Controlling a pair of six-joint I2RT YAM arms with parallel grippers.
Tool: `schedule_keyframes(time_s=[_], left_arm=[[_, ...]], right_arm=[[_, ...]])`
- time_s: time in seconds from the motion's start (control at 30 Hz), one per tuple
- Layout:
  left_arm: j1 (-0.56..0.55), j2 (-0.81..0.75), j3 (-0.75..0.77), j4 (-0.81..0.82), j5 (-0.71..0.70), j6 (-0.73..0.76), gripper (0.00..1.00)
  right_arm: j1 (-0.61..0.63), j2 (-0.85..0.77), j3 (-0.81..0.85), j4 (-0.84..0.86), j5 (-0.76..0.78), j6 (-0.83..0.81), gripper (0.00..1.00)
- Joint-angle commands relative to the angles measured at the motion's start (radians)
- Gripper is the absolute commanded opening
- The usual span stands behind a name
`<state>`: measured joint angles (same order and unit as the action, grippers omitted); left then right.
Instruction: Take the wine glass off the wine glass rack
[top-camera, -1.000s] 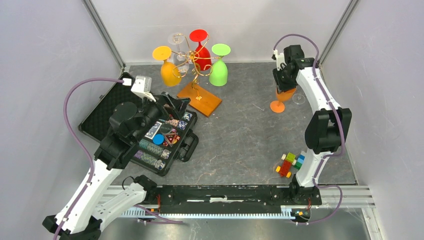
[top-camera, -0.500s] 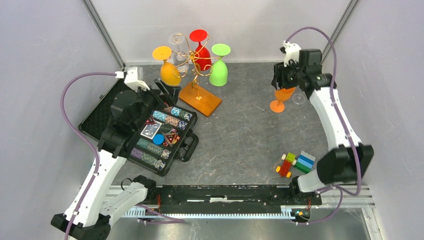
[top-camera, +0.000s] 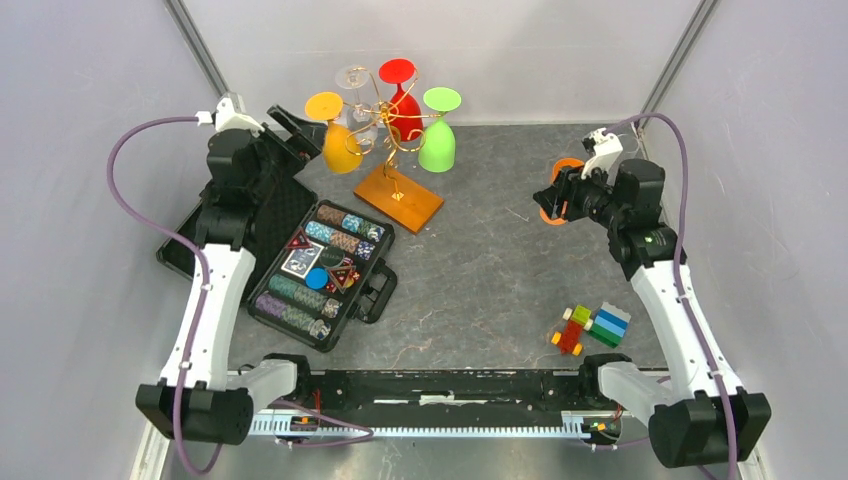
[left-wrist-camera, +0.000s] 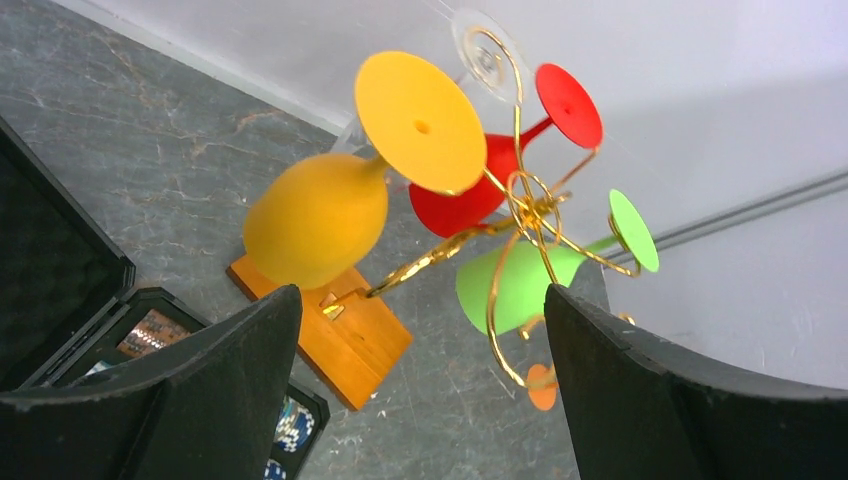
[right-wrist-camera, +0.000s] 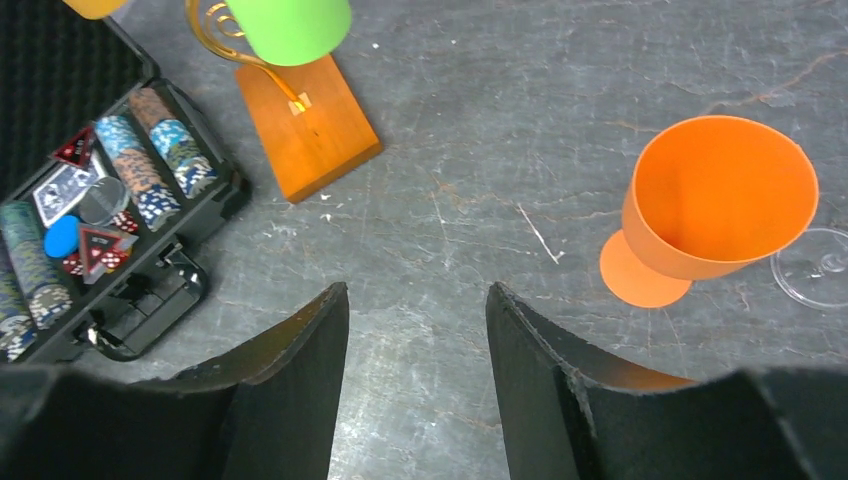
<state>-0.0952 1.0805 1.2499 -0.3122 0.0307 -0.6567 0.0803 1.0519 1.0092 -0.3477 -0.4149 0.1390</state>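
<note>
Looking across the grey table (top-camera: 480, 260), we find the open black case of poker chips (top-camera: 320, 270) on the left arm's side. Behind it stands the wine glass rack (top-camera: 400, 197), its wooden base flat on the table near the back wall. Four glasses hang from its gold wire arms, feet up and bowls down: a yellow wine glass (left-wrist-camera: 316, 220), a red glass (left-wrist-camera: 455, 210), a green glass (left-wrist-camera: 515, 285) and a clear glass (left-wrist-camera: 470, 45). An orange wine glass (right-wrist-camera: 715, 200) stands upright on the table at the far right, well apart from the rack.

We judge the coming move to belong to the left arm. The left end effector (left-wrist-camera: 420, 300) is close beside the rack on its left, jaws wide and empty. The yellow wine glass lies just ahead of it, nearer its left finger. That glass's long axis tilts from the low bowl up to the foot hooked in a scroll. The right end effector (right-wrist-camera: 415, 295) is across the table near the orange wine glass, partly spread and holding nothing.
</note>
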Motion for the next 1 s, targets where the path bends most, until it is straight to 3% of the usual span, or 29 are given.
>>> schedule_keyframes(time_s=[0.0, 0.27, 0.7, 0.97], left_arm=[[0.070, 0.073, 0.067, 0.090, 0.093, -0.100, 0.91], [0.263, 0.225, 0.025, 0.421, 0.350, -0.297, 0.78], [0.265, 0.386, 0.009, 0.619, 0.568, -0.476, 0.65], [0.265, 0.377, -0.014, 0.621, 0.595, -0.494, 0.46]], right_arm=[[-0.004, -0.061, -0.038, 0.130, -0.065, 0.081, 0.58], [-0.004, -0.159, -0.127, 0.197, -0.084, 0.145, 0.55], [-0.004, -0.221, -0.181, 0.260, -0.125, 0.218, 0.54], [-0.004, -0.235, -0.195, 0.269, -0.128, 0.232, 0.53]])
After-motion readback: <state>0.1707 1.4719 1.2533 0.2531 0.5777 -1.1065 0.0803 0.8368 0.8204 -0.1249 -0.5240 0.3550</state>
